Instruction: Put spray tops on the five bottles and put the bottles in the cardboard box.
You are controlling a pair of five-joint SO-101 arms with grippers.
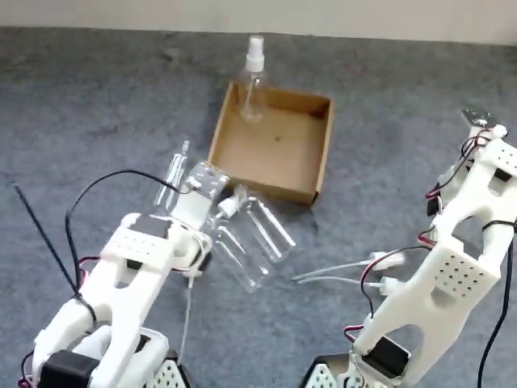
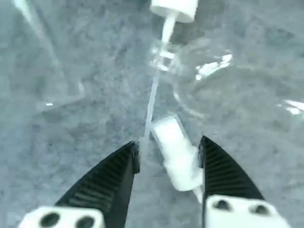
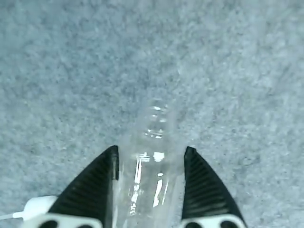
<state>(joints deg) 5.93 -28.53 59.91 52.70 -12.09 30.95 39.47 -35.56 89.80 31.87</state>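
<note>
Farthest left, a clear bottle (image 1: 170, 182) sits on the grey carpet (image 1: 97, 97), just ahead of the left gripper (image 2: 168, 145) and off to its left side; I cannot tell whether it stands or leans. The left gripper is low over the carpet with its fingers (image 2: 116, 178) apart. A white loose top (image 2: 176, 159) lies between them, closer to the right finger, and none of the pictures shows the fingers pressing on it. A thin tube (image 2: 153, 95) runs straight ahead from the fingertips to a second top (image 2: 173, 8). Two lying bottles (image 1: 250, 242) rest side by side on the carpet, just ahead of this gripper and to its right.

Farther ahead of the left gripper is the box (image 1: 319, 149), open and shallow. A capped bottle (image 1: 254, 77) stands upright at its far-left corner; whether it is inside the wall or just behind it is hard to say.

Between the arms, well behind the right gripper (image 3: 152, 152) and near its arm's base, two spare tops (image 1: 389, 271) lie on the carpet with their tubes pointing toward the left arm.

At the far right, the right gripper is clamped on a held bottle (image 3: 154, 128). Its black fingers (image 3: 97, 183) press both sides of the clear body, and the open, uncapped neck juts out past the fingertips over the carpet.
</note>
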